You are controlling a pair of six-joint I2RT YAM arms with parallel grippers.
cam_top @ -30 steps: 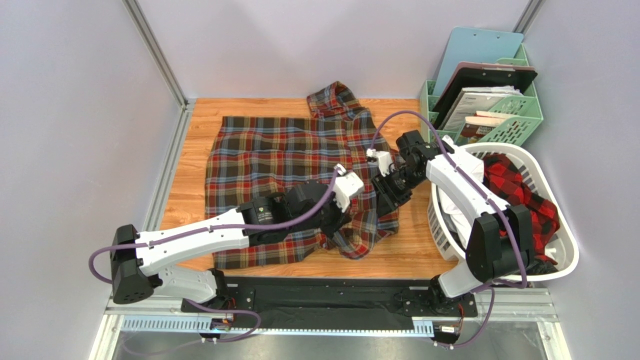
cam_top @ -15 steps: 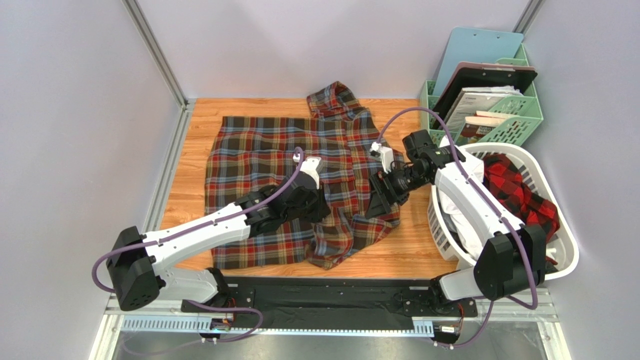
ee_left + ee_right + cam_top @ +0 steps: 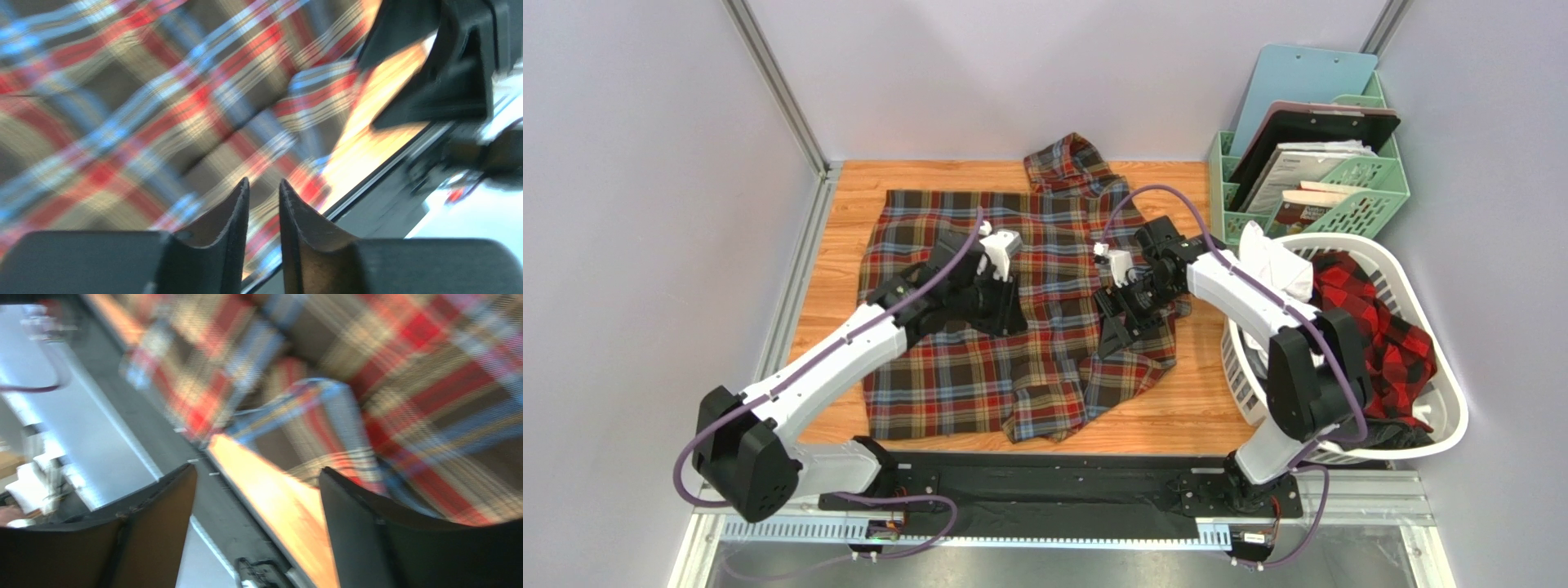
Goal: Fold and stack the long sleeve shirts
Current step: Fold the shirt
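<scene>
Shirts unstacked: I am hovering left claw point(image 3: 264, 187), barely parted, and right claw point(image 3: 258, 478), spread, over part-folded tartan shirt point(image 3: 940, 368); red shirt point(image 3: 1382, 328) waiting.

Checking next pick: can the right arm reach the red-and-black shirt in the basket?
Probably yes: the red-and-black shirt lies exposed in the open basket beside it; the right gripper is open.

We log the spread shirt point(image 3: 940, 368) flat on the table point(image 3: 844, 206), frame centre, collar toward the right | left gripper point(image 3: 999, 306) over its middle | right gripper point(image 3: 1118, 328) over its right part | laundry basket point(image 3: 1452, 419) lower right, second shirt point(image 3: 1382, 331) inside | file rack point(image 3: 1382, 208) behind basket, upper right
</scene>
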